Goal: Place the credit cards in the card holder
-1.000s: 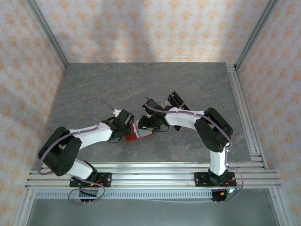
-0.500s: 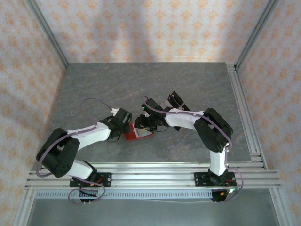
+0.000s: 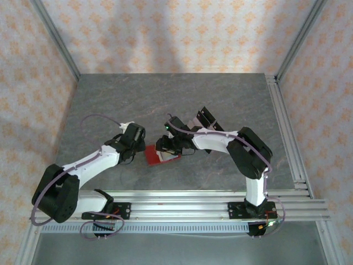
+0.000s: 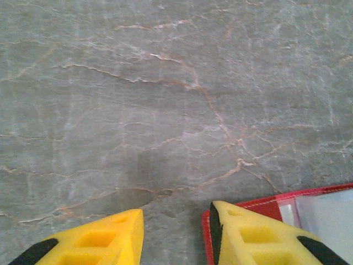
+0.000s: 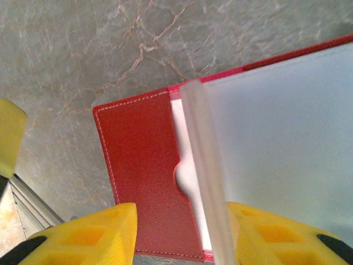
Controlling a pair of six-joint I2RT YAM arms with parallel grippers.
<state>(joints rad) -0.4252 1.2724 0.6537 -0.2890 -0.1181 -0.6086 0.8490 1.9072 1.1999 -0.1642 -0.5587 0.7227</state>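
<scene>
- The red card holder (image 3: pixel 161 157) lies open on the grey marble table (image 3: pixel 165 99), near the front edge and between the two hands.
- The left hand (image 4: pixel 175 221) is low over the table with its yellow fingers (image 4: pixel 110 237) spread and nothing between them. One finger sits over the holder's red corner (image 4: pixel 265 203).
- In the top view the left hand (image 3: pixel 140 147) is just beside the holder's left edge.
- The right hand (image 5: pixel 179 212) hangs right above the holder (image 5: pixel 143 165) with its fingers apart, and the red flap shows in the gap.
- A pale frosted panel (image 5: pixel 276 138) covers the holder's right half, its thick edge against one yellow finger (image 5: pixel 265 234). I cannot tell whether it is a card or part of the holder.
- From above, the right hand (image 3: pixel 164 147) overlaps the holder's far side.
- The credit cards (image 3: pixel 204 116) lie on the table just behind the right arm, apart from the holder.
</scene>
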